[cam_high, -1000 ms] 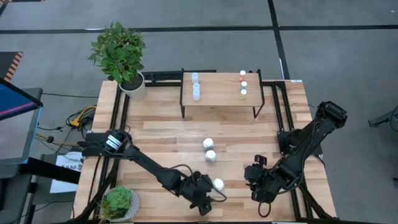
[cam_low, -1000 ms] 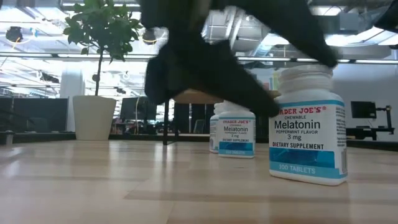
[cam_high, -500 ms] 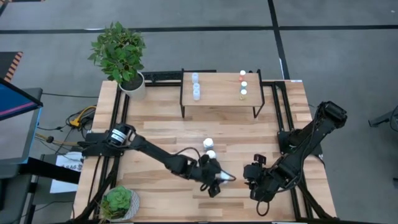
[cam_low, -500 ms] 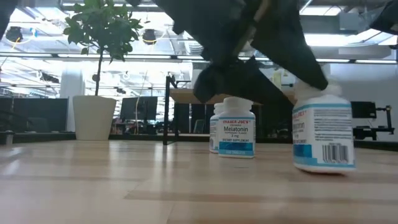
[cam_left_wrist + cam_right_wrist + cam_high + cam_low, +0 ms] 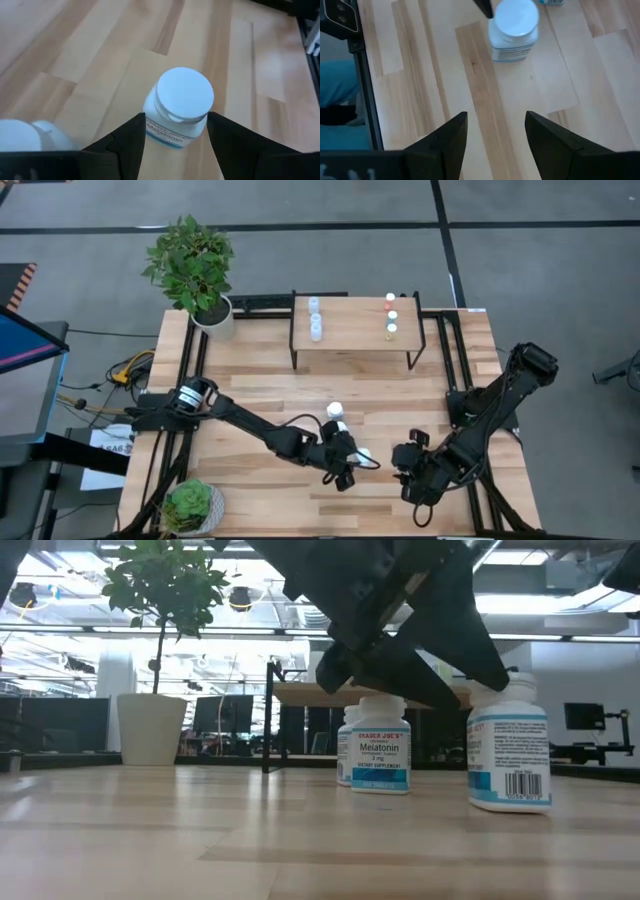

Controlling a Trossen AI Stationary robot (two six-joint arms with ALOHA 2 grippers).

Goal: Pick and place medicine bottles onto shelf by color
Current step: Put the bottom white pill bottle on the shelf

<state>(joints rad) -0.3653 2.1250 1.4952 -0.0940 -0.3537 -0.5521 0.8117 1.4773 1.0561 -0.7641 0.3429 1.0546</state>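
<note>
Left gripper [image 5: 352, 463] is part open at a white Melatonin bottle [image 5: 181, 107], fingers either side of it, upright on the bench [image 5: 250, 405] near the front. Two more white bottles [image 5: 336, 420] stand just behind. On the shelf [image 5: 352, 330], pale bluish bottles [image 5: 315, 318] line one end, coloured-cap bottles [image 5: 391, 316] the other. Right gripper [image 5: 405, 465] waits nearby, fingers spread and empty.

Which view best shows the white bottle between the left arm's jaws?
The left wrist view: the white bottle is near the middle of the frame, cap up, between the left gripper jaws. The low view shows its barcode side under the arm. The high view shows only a bit of cap; the right wrist view shows it from above.
</note>
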